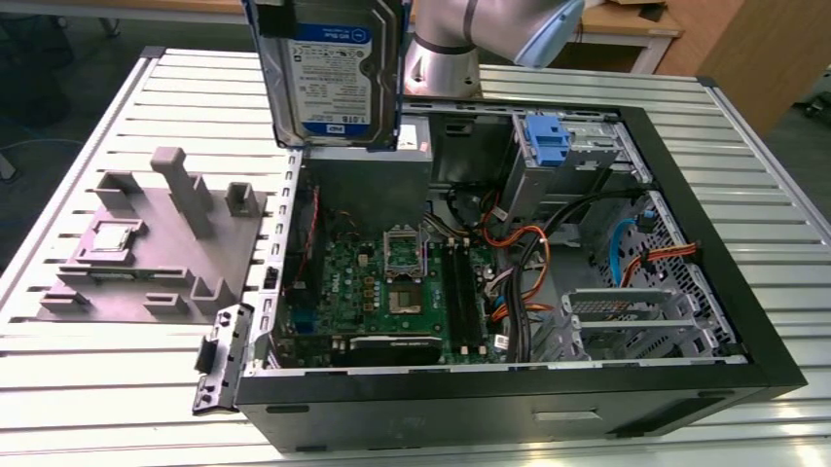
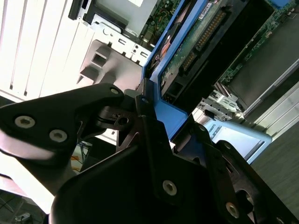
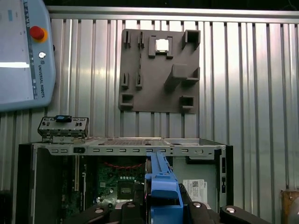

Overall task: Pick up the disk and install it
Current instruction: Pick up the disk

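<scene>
The disk (image 1: 331, 73), a silver-grey drive with a white-and-blue label and blue rails, hangs upright above the far left corner of the open computer case (image 1: 520, 394). Its upper end runs out of the exterior view. In the second wrist view my gripper (image 2: 161, 119) is shut on the disk (image 2: 196, 42), with black fingers (image 2: 88, 109) pressing its blue rail from both sides. In the first wrist view the disk's blue edge (image 3: 161, 184) stands between my gripper's (image 3: 162, 205) fingers, over the case's open side.
Inside the case lie a motherboard (image 1: 389, 292), cables (image 1: 520, 263), a drive bay with a blue latch (image 1: 550, 141) and a metal cage (image 1: 636, 316). A grey fixture plate (image 1: 156, 243) with a small chip (image 3: 162, 45) lies beside it. A teach pendant (image 3: 23, 51) rests on the slatted table (image 1: 78, 389).
</scene>
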`<state>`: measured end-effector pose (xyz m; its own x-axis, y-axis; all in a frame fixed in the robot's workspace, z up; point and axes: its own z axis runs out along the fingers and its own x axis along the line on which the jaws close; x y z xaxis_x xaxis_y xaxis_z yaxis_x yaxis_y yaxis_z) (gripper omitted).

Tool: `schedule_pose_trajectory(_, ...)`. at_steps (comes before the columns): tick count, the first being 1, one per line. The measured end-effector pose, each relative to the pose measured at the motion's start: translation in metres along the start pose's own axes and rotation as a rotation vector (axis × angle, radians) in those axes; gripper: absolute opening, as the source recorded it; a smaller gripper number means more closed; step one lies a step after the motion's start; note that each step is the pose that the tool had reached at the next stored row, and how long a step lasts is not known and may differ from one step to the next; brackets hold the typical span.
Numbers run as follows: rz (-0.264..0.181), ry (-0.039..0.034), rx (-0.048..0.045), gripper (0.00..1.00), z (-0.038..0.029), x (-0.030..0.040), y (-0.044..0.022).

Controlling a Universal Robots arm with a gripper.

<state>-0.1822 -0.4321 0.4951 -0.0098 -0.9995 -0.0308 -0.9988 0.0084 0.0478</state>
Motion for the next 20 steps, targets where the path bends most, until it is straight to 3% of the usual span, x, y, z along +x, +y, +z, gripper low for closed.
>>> schedule_pose_trajectory(8,0.000,-0.0001,0.0001,0.37,-0.0007,-0.0002,-0.0157)
schedule_pose_trajectory(15,0.000,-0.0001,0.0000,0.37,-0.0008,0.0001,-0.0178)
schedule_pose_trajectory(20,0.000,0.0001,-0.0001,0.37,-0.0005,0.0128,-0.0181)
